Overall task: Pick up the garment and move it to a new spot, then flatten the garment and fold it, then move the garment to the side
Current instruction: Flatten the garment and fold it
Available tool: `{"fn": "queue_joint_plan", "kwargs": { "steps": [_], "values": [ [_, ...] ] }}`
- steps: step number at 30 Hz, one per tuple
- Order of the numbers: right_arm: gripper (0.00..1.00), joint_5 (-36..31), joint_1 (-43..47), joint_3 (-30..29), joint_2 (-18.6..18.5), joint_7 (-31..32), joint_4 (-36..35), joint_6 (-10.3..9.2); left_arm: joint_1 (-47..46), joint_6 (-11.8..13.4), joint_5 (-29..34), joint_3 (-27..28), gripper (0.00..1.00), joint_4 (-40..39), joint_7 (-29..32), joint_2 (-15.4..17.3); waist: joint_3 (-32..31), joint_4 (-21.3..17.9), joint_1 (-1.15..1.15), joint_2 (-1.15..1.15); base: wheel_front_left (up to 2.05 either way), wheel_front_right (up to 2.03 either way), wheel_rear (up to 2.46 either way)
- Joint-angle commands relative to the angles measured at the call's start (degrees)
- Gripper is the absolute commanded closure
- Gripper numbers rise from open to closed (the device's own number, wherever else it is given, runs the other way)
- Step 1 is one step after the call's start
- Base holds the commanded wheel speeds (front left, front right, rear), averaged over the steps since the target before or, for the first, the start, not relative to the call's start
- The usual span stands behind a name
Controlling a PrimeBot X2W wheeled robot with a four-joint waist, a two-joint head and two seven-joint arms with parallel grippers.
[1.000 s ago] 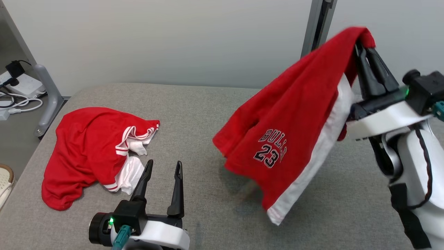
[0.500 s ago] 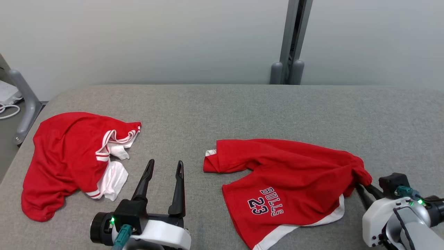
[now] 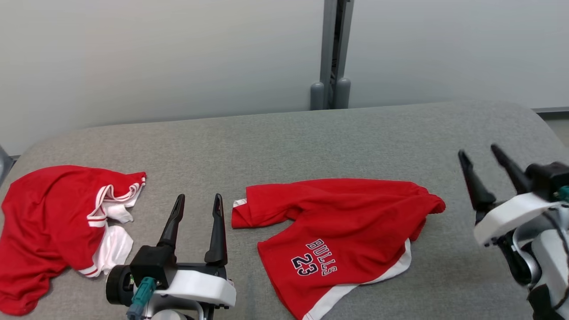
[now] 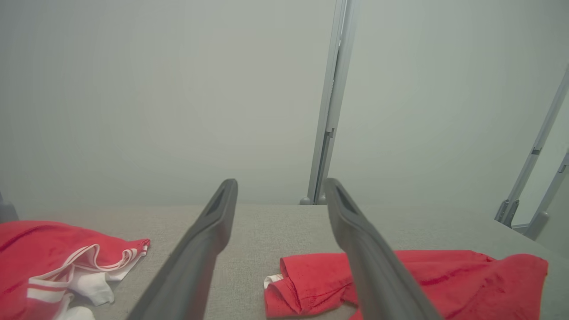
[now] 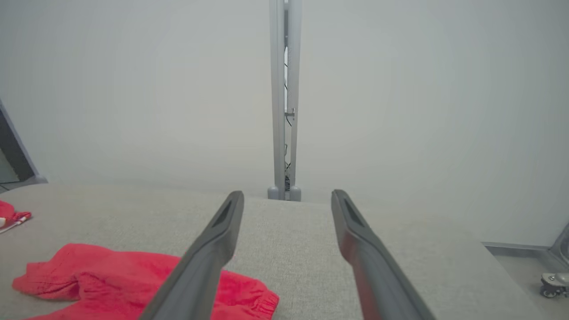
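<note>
Shorts [image 3: 338,222]: lying on the table [image 3: 266,142], front middle.
Second garment [image 3: 49,222]: lying at the table's left end, well apart from the shorts.
My left gripper [image 3: 198,199]: hovering just left of the shorts.
My right gripper [image 3: 479,150]: hovering right of them, apart.
Post [image 3: 331,53]: standing behind the table.

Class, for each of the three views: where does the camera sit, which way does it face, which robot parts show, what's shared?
Head: on the head, facing down at the table; left gripper and right gripper show.
Left wrist: on that wrist, facing the wall along its fingers.
Right wrist: likewise, along its own fingers.
Shared: both wrist views show the shorts and post.
</note>
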Motion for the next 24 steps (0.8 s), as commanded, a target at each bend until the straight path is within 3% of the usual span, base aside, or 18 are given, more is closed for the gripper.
{"fn": "queue_joint_plan", "kwargs": {
  "steps": [1, 5, 10, 17, 24],
  "values": [
    [0.00, -1.4, 2.1, -3.0, 0.6, -0.3, -3.9, -0.01, -1.1, 0.1, 0.3, 0.5, 0.00, 0.3, 0.0, 0.3, 0.1, -1.0, 0.00, 0.00, 0.00, 0.00, 0.00],
    [0.00, -2.7, 7.9, -11.3, 6.0, -0.2, -15.3, 0.00, -1.6, 0.3, 0.6, 1.5, 0.00, 1.0, 0.0, 0.2, 0.4, -2.4, 0.00, 0.00, 0.00, 0.00, 0.00],
    [0.00, -5.7, 14.7, -14.2, 10.8, -0.2, -24.5, 0.00, -1.7, 0.5, 0.2, 2.7, 0.00, 2.4, 0.0, 0.2, 0.9, -3.8, 0.00, 0.00, 0.00, 0.00, 0.00],
    [0.00, -8.7, 18.0, -14.6, 13.1, -0.2, -27.5, 0.00, -1.8, 1.7, 0.1, 4.5, 0.00, 5.6, 0.0, 0.2, 1.8, -5.7, 0.00, 0.00, 0.00, 0.00, 0.00],
    [0.00, -9.8, 17.0, -14.5, 13.3, -0.2, -28.3, 0.00, -6.4, -1.3, 3.4, 2.5, 0.00, 18.5, 0.0, 0.3, 3.8, -8.9, 0.00, 0.00, 0.00, 0.00, 0.00]
  ]
}}
